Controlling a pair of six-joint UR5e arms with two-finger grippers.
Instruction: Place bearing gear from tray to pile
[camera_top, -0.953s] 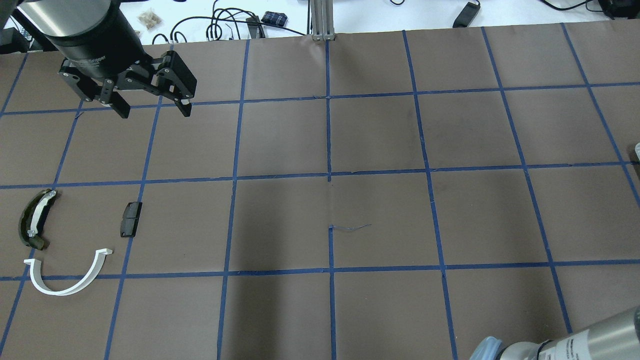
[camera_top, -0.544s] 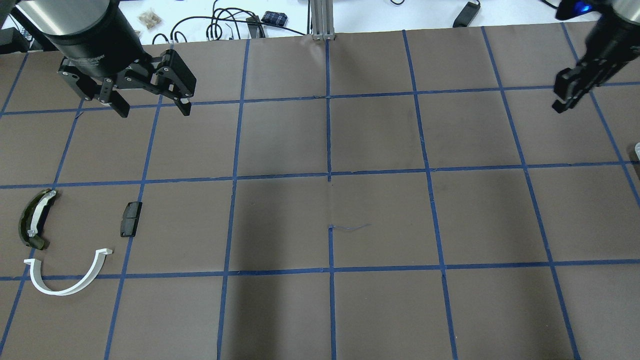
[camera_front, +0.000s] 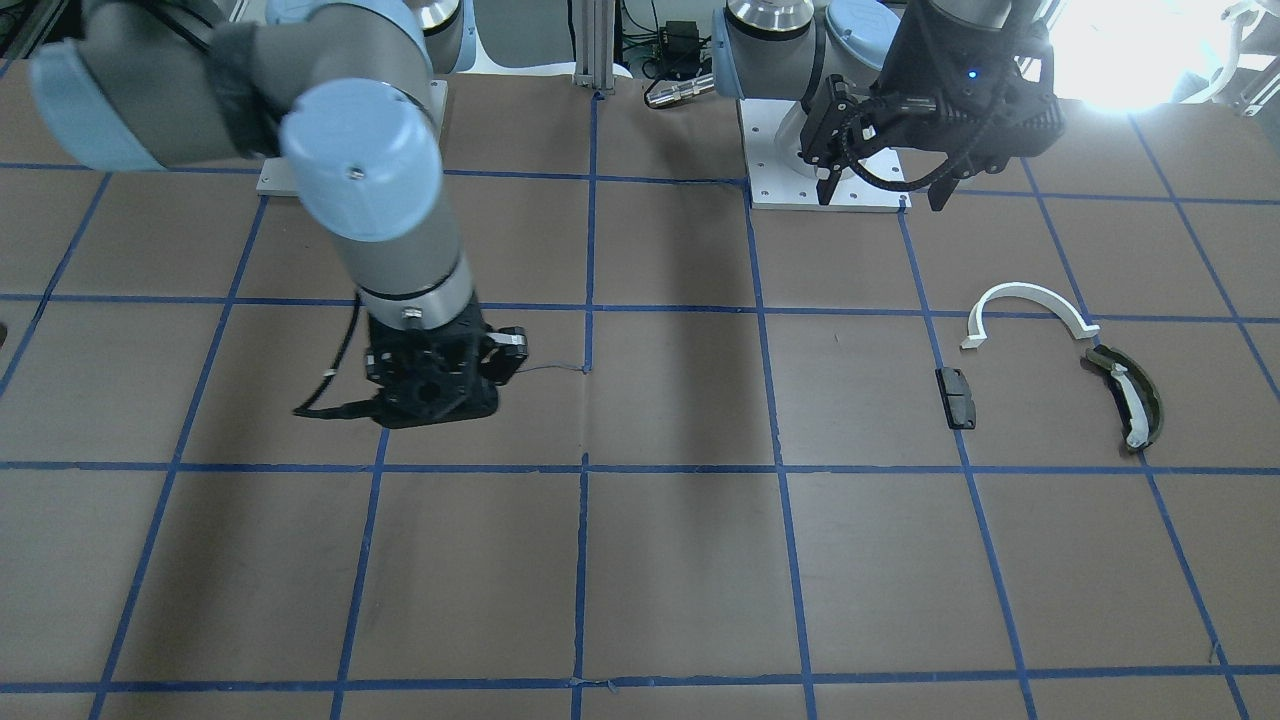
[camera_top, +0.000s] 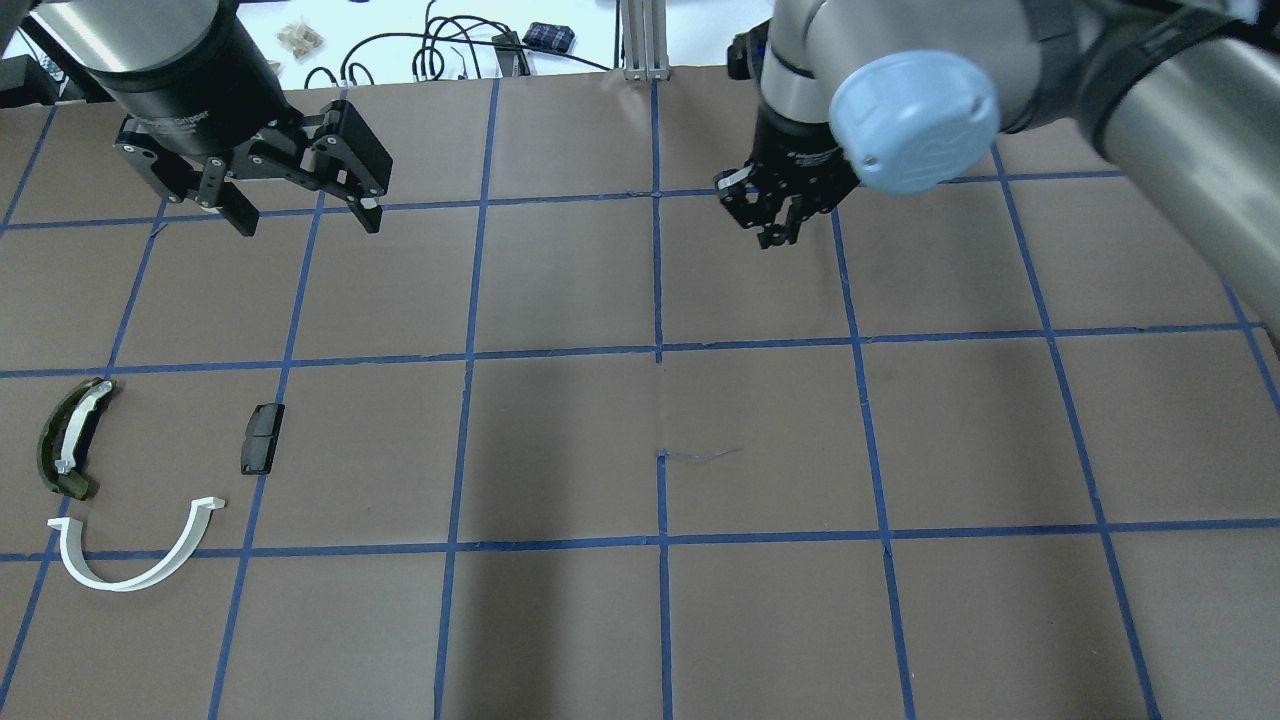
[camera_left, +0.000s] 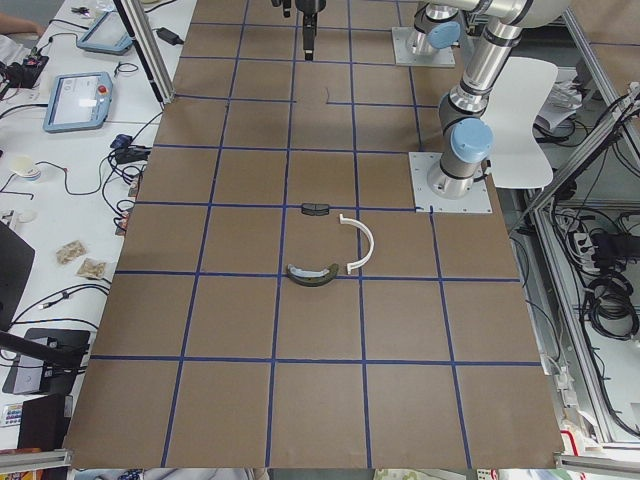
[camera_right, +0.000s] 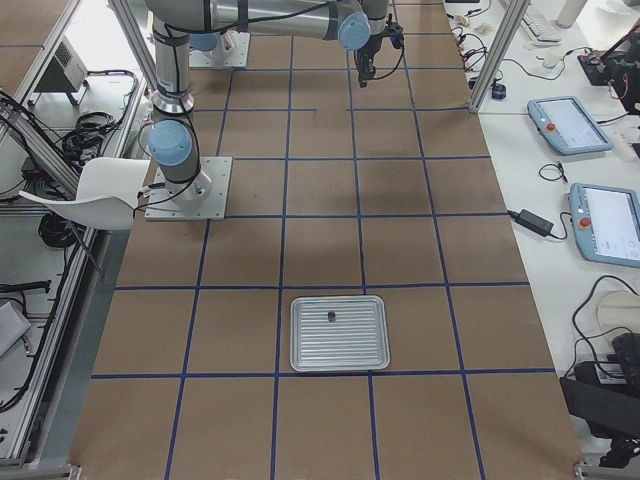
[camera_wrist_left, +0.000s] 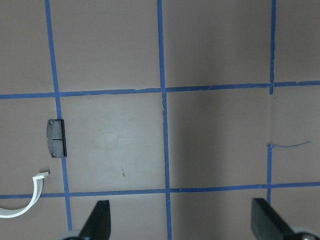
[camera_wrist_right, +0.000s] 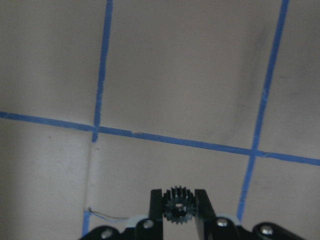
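Gear carried over the bench (camera_top: 560, 620), on its way from the tray.

The right fingers (camera_top: 772, 236) are pinched narrow on the one bearing gear (camera_wrist_right: 178, 205), gripping its toothed rim so that it hangs clear above the mid-bench. It is well apart from the pile, which lies on the robot's left. The left fingers (camera_top: 368, 205) are spread wide and hold nothing, hovering back from the pile. The pile counts three parts: one white half-ring arc (camera_front: 1028, 290), one black pad (camera_top: 262, 437) and one olive curved shoe (camera_top: 62, 445). The single tray (camera_right: 360, 345) carries one small dark part (camera_right: 331, 317), too small to identify.
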